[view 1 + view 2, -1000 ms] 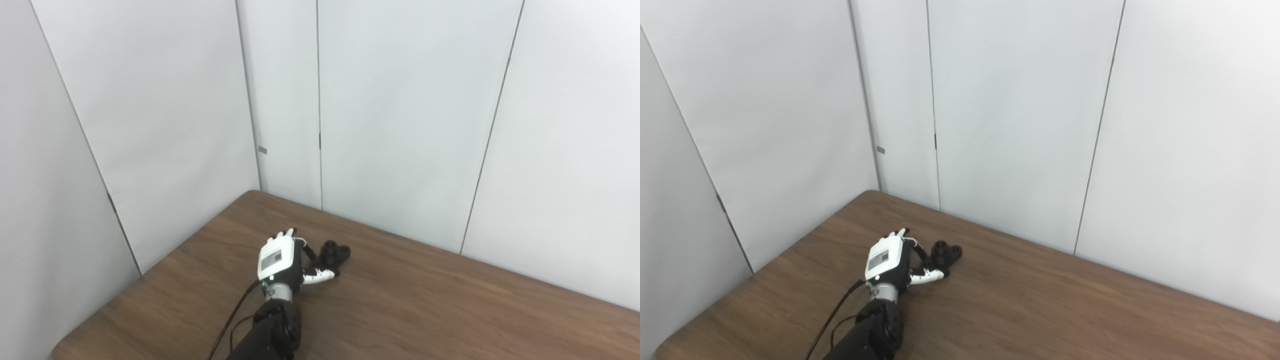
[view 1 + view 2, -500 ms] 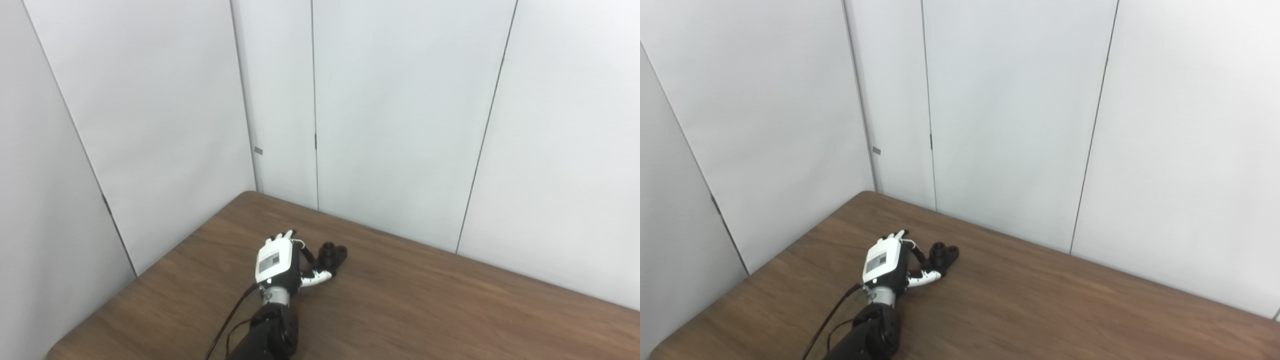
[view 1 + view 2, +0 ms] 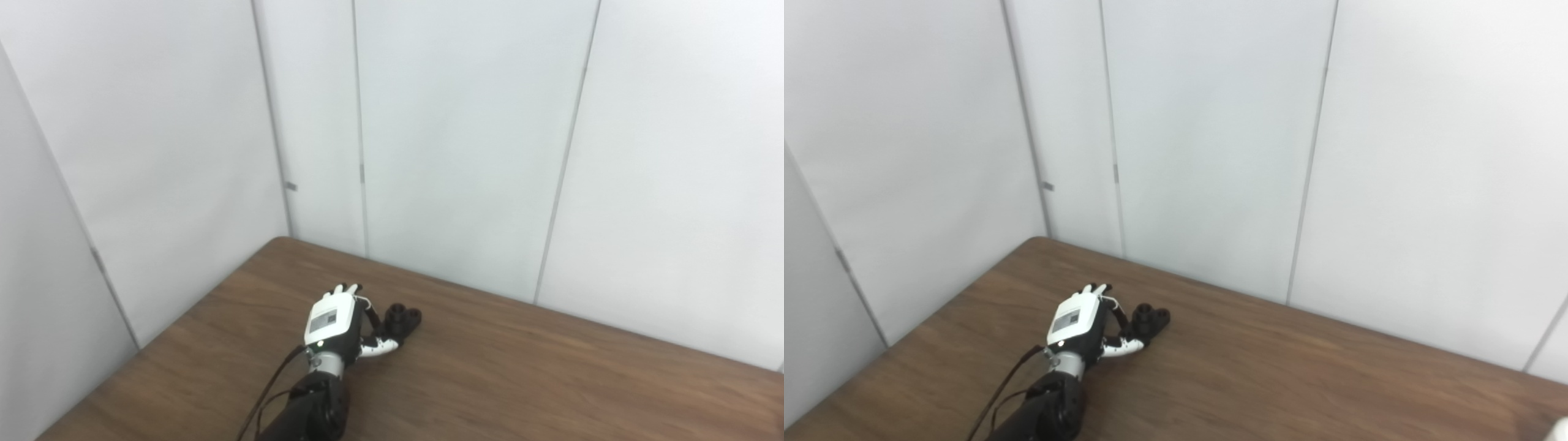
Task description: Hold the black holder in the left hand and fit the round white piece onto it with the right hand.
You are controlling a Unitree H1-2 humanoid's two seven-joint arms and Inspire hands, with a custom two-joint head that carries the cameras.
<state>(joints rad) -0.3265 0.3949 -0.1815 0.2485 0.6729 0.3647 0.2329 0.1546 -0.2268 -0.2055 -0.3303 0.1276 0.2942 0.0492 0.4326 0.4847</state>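
The black holder (image 3: 403, 318) is held in my left hand at the brown table (image 3: 520, 380), a small dark block with round sockets on top. My left hand (image 3: 332, 321) lies just left of it, white back facing up. Its dark fingers (image 3: 370, 316) curl toward the holder's left side, and the white thumb (image 3: 380, 348) stretches along the holder's near side. The holder sits at the fingertips, mostly outside the hand, gripped between the thumb and the fingers. The same pair appears in the right eye view, holder (image 3: 1150, 319) and left hand (image 3: 1074, 318). My right hand and the round white piece are out of view.
Pale wall panels (image 3: 465, 141) close off the table's far and left edges, meeting in a corner behind the hand. A black cable (image 3: 269, 395) runs along my left forearm. A white sliver (image 3: 1559, 430) shows at the bottom right corner; I cannot tell what it is.
The whole picture has slid left, so the camera has turned to the right. My left hand and the holder keep the same places relative to each other.
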